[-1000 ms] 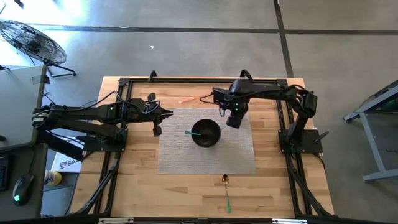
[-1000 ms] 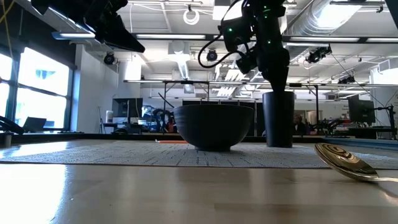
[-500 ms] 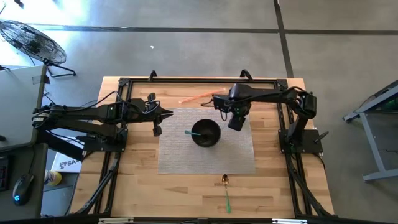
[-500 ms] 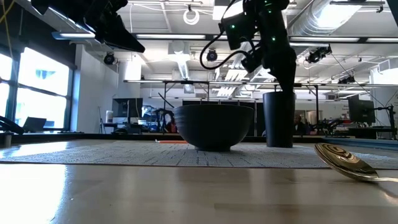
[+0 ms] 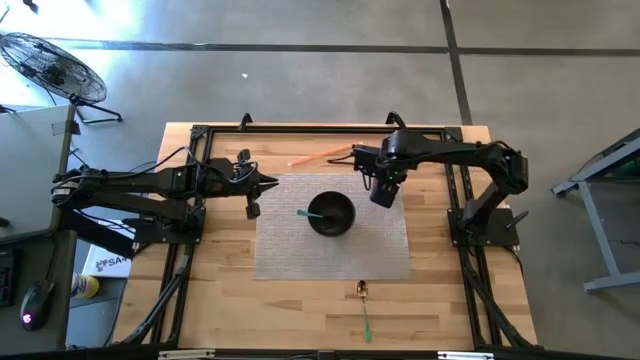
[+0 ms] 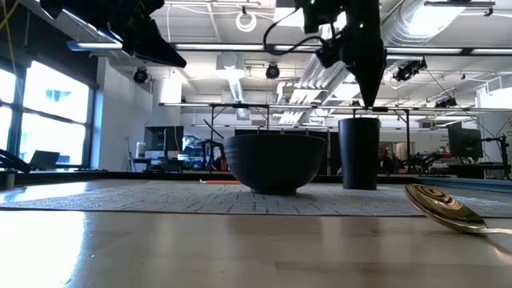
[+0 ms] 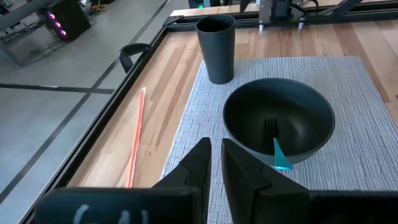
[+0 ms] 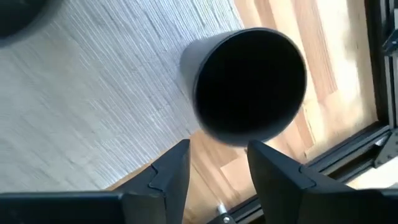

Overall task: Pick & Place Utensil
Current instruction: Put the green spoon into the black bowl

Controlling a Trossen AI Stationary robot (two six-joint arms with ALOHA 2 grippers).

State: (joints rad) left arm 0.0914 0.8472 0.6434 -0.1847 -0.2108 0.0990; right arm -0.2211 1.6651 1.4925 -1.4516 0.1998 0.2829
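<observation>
Hovering empty and parted by the cup [image 5: 381, 195], the right gripper [image 5: 381, 190] is pointing down at the cup's open mouth.

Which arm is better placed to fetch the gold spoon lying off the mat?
Probably the right gripper: open, empty, above the cup. The spoon lies on its side; the left gripper is shut.

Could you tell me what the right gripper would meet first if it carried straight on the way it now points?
Probably the cup: the right gripper, jaws open, points down at its open mouth.
</observation>
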